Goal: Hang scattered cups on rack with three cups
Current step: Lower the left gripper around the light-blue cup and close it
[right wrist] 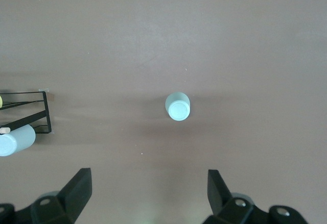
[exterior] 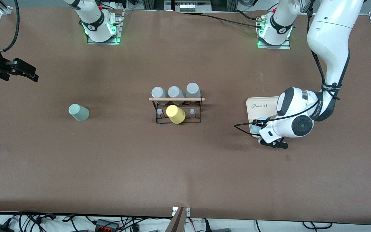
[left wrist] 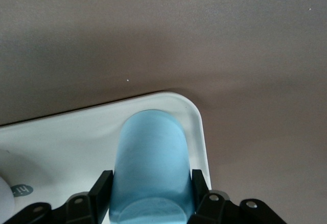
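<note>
The light blue cup (left wrist: 150,157) stands upside down at a corner of the cream tray (left wrist: 61,142); in the front view only a bit of the light blue cup (exterior: 255,128) shows under the hand. My left gripper (left wrist: 150,185) is low over the tray, its fingers (left wrist: 101,191) pressed on both sides of the cup; it also shows in the front view (exterior: 259,125). The mint-green cup (exterior: 79,112) sits alone on the table toward the right arm's end, also in the right wrist view (right wrist: 178,106). My right gripper (right wrist: 148,180) is open and empty, raised in the air (exterior: 27,71). The rack (exterior: 176,109) stands mid-table.
Three grey cups (exterior: 174,92) hang along the rack's wooden dowel (exterior: 176,99), and a yellow cup (exterior: 175,114) hangs on its side nearer the front camera. The cream tray (exterior: 253,104) lies toward the left arm's end. The rack's end (right wrist: 30,112) shows in the right wrist view.
</note>
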Motion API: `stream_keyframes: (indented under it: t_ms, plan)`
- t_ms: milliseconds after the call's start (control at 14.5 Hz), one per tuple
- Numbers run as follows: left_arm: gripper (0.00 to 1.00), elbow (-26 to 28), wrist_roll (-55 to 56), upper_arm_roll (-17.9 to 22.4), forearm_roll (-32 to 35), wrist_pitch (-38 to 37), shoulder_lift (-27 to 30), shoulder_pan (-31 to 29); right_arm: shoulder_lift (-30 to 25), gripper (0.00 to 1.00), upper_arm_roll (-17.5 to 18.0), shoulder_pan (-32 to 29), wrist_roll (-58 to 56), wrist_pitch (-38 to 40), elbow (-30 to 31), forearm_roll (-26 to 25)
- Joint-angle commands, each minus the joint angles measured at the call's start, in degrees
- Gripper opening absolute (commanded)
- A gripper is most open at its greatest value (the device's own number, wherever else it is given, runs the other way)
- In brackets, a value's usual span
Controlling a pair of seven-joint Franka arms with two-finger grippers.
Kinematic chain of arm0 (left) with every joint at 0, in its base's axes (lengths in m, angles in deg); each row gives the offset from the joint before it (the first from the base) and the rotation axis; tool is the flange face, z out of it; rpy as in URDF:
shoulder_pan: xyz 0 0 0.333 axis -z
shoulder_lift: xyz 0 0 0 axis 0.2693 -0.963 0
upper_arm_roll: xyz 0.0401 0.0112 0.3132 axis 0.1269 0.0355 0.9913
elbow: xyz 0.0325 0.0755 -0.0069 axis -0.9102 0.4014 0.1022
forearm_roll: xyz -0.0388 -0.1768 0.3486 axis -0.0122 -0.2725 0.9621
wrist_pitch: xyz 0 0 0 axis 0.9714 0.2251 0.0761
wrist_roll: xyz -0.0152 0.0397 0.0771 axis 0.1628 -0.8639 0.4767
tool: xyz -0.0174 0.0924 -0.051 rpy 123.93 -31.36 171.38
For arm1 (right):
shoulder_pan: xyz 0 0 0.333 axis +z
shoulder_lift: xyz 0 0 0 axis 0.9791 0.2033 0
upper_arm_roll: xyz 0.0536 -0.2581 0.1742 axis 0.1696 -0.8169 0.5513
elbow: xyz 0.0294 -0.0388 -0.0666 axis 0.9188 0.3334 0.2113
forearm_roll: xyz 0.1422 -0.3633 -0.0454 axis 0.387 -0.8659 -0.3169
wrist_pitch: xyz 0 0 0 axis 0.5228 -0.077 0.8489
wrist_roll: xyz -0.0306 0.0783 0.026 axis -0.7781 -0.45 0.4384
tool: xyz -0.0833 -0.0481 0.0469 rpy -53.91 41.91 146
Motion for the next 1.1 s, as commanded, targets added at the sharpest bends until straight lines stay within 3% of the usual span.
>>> stream_keyframes:
  t_ms: [0, 276, 483, 621, 1034]
  plan:
    - [0.06, 0.07, 0.79, -0.29, 1.57, 0.26, 0.45, -0.41, -1.3, 1.0, 0.21, 0.0, 0.38, -0.76, 1.36, -0.54]
    - [0.01, -2.3, 0.97, -0.38, 1.48, -1.05, 1.15, -0.32, -1.3, 1.0, 0.21, 0.0, 0.29, -0.76, 1.36, -0.54]
    - [0.01, -12.46, 2.89, -0.56, 0.6, -12.97, 0.54, 0.64, -1.3, 1.0, 0.12, 0.0, 0.29, -0.76, 1.28, -0.54]
    - [0.01, -15.39, 7.18, -1.17, -0.01, -15.91, 0.45, 1.34, -1.3, 1.0, 0.12, 0.0, 0.29, -0.76, 1.36, -0.62]
    - [0.01, -20.92, 26.06, -1.61, -13.79, -15.48, 0.28, 6.08, -1.12, 1.0, 0.29, 0.08, 0.29, -0.94, 1.36, -3.0]
